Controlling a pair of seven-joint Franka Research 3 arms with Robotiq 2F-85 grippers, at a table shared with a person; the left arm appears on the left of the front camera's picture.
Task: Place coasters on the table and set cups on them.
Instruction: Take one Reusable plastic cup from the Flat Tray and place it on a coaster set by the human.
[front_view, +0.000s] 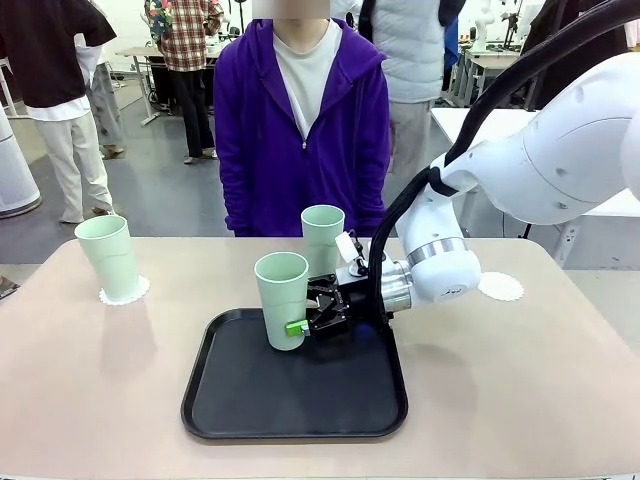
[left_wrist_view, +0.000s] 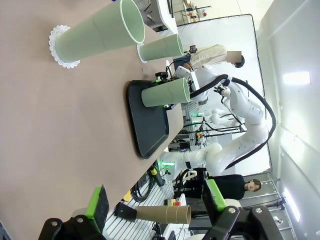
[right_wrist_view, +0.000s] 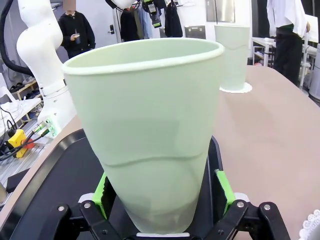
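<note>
From my seat, nearest on the beige bench (front_view: 520, 400) is the black tray (front_view: 295, 410), sitting at center. My right end effector (front_view: 300, 325) reaches in from three o'clock, low over the tray, its jaws spread wide on either side of a mint-green cup (front_view: 281, 298) standing upright at the tray's far edge. The right wrist view shows the green pads (right_wrist_view: 223, 189) flanking that cup's base (right_wrist_view: 150, 130); I cannot tell whether they touch it. Just beyond the tray, at twelve o'clock, a second cup (front_view: 322, 238) stands on the bench. Out at ten o'clock, a third cup (front_view: 108, 256) sits on a white lacy coaster (front_view: 126, 292). At two o'clock another coaster (front_view: 501, 287) lies bare. My left end effector (left_wrist_view: 156, 206) hangs spread open, gripping nothing, near the bench's edge. A person in a purple jacket (front_view: 300, 130) stands at the far side.
</note>
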